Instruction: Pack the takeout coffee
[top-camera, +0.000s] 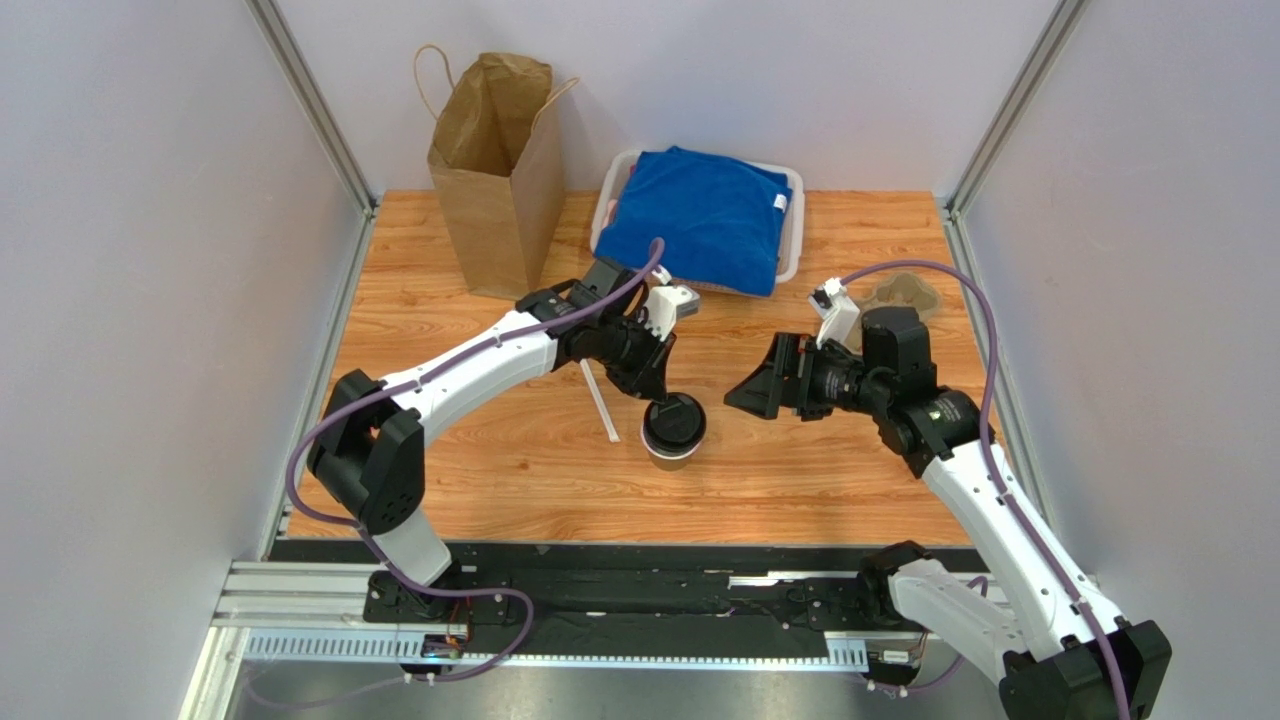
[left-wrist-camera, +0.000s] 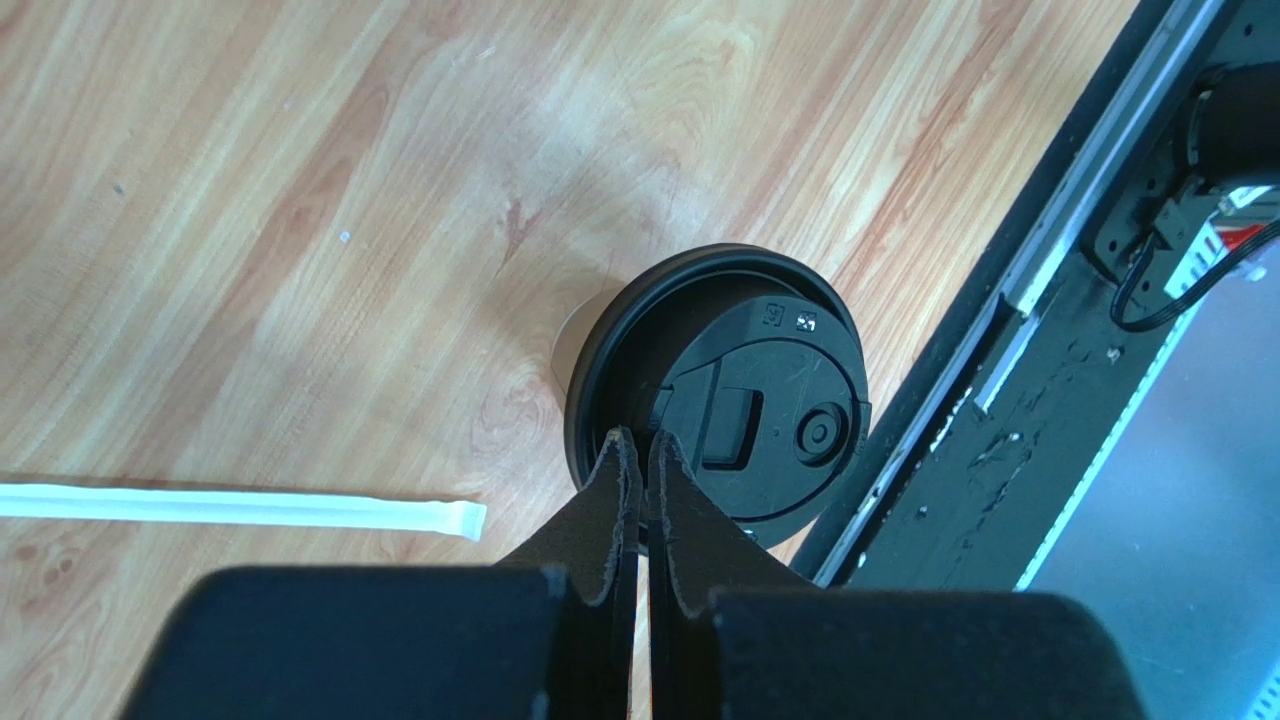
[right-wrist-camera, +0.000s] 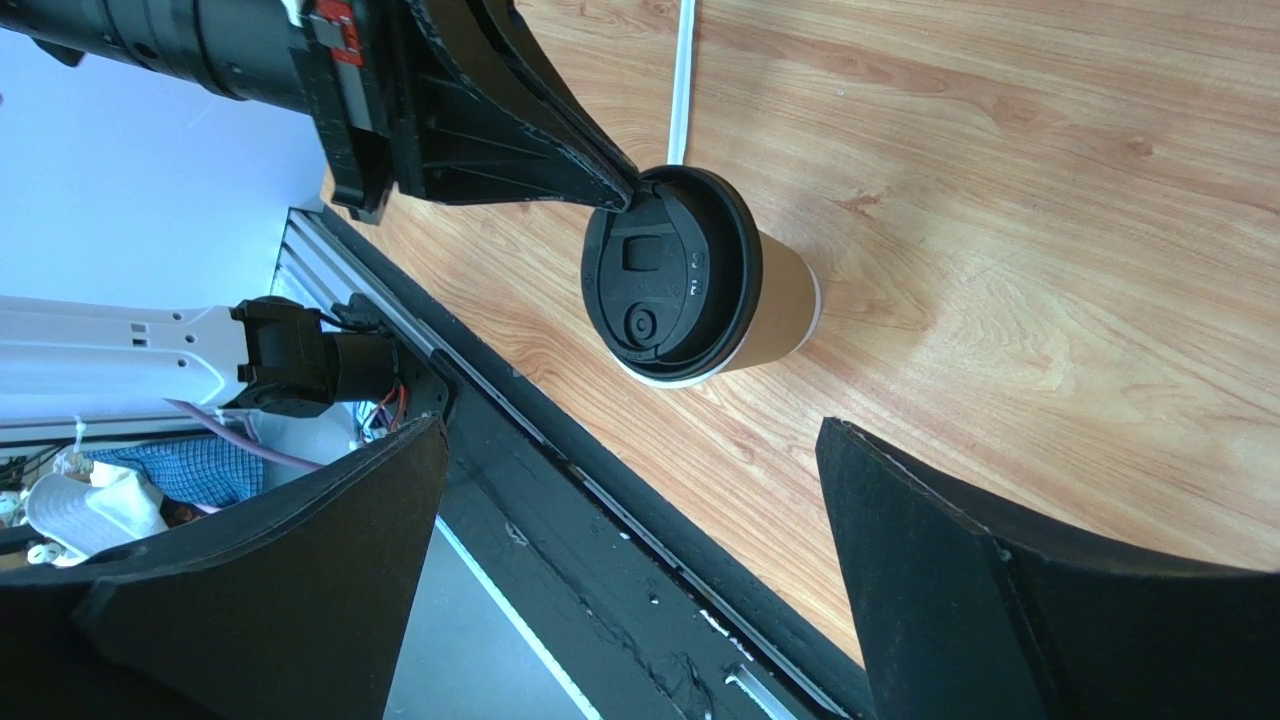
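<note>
The takeout coffee (top-camera: 673, 428) is a kraft-brown paper cup with a round black lid (left-wrist-camera: 736, 398), standing upright on the wooden table near its front edge. My left gripper (top-camera: 655, 393) is shut, with nothing between its fingers. Its tips (left-wrist-camera: 643, 443) rest on the far-left edge of the lid, as the right wrist view also shows from the side (right-wrist-camera: 609, 188). My right gripper (top-camera: 744, 393) hangs to the right of the cup, pointing at it, a short gap away. It is open (right-wrist-camera: 628, 435) and wide, and the cup (right-wrist-camera: 691, 278) lies beyond its fingertips.
A wrapped white straw (top-camera: 600, 399) lies on the table just left of the cup. A tall brown paper bag (top-camera: 496, 173) stands open at the back left. A white tray (top-camera: 616, 173) holding a blue cloth sits at the back centre. A black rail (left-wrist-camera: 992, 375) runs along the near edge.
</note>
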